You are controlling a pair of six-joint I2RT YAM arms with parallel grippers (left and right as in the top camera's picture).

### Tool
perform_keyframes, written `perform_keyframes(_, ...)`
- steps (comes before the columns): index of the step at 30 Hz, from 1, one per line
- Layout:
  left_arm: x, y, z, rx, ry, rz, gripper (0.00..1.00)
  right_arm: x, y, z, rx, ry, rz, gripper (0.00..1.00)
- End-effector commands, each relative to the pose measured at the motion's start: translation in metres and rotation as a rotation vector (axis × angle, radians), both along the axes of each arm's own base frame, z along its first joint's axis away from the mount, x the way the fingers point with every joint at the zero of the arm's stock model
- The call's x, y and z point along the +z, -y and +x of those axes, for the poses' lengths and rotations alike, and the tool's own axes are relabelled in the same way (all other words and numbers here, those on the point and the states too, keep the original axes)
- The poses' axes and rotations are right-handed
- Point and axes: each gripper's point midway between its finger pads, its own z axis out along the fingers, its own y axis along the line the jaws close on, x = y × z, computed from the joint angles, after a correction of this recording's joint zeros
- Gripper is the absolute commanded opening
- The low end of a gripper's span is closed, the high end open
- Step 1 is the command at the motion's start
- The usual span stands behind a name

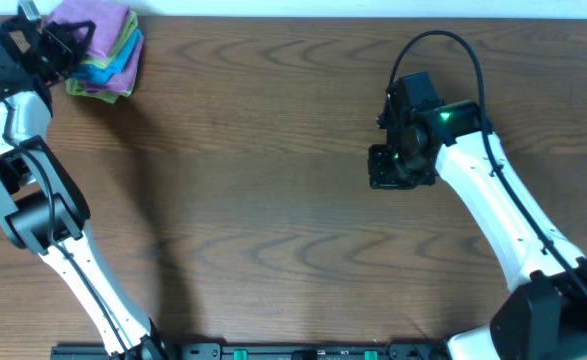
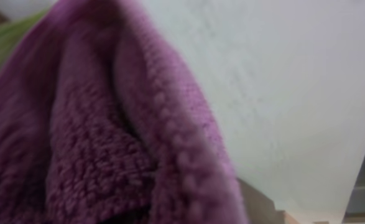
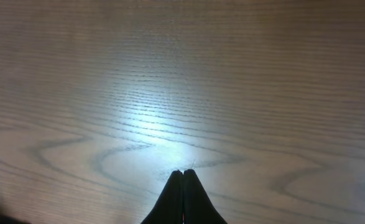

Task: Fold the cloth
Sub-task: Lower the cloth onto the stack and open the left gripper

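The lilac cloth (image 1: 95,20) lies bunched on top of a stack of cloths at the table's far left corner. My left gripper (image 1: 65,42) is at its left edge. In the left wrist view the cloth (image 2: 95,137) fills most of the frame, very close, with its folds drawn together toward the jaws. The fingers themselves are hidden by it, and the gripper appears shut on it. My right gripper (image 3: 183,171) is shut and empty, hovering over bare wood right of centre; it also shows in the overhead view (image 1: 401,168).
Under the lilac cloth the stack holds a green cloth (image 1: 81,84), a blue cloth (image 1: 125,62) and another purple layer (image 1: 113,90). The table's far edge (image 1: 273,14) meets a pale wall just behind the stack.
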Motion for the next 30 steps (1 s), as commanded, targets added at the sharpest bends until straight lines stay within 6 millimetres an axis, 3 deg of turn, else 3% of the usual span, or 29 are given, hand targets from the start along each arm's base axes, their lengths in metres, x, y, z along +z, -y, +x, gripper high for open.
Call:
perform_keyframes(1,-0.012,0.003,0.000,-0.039,0.008,0.011,0.06,0.007,-0.008,0.002,-0.005,0.022,0.012,0.01)
perform_keyframes(4,-0.012,0.005,-0.002,-0.055,0.006,-0.001,0.08,0.007,-0.010,0.003,0.000,0.029,0.015,0.02)
perform_keyframes(6,-0.011,0.005,-0.004,-0.063,0.006,-0.010,0.17,0.007,-0.011,0.004,-0.005,0.036,0.019,0.01)
perform_keyframes(7,-0.011,0.005,-0.005,-0.069,0.003,-0.022,0.74,0.008,-0.011,0.006,-0.005,0.040,0.020,0.02)
perform_keyframes(8,-0.010,0.005,-0.006,-0.074,0.002,-0.031,0.95,0.008,-0.012,0.006,-0.005,0.042,0.021,0.01)
perform_keyframes(16,0.003,-0.014,-0.022,-0.085,-0.022,-0.138,0.95,0.008,-0.012,0.007,-0.004,0.045,0.022,0.01)
perform_keyframes(30,0.070,-0.039,-0.058,-0.086,-0.018,-0.209,0.96,0.009,-0.020,0.003,0.007,0.025,0.070,0.01)
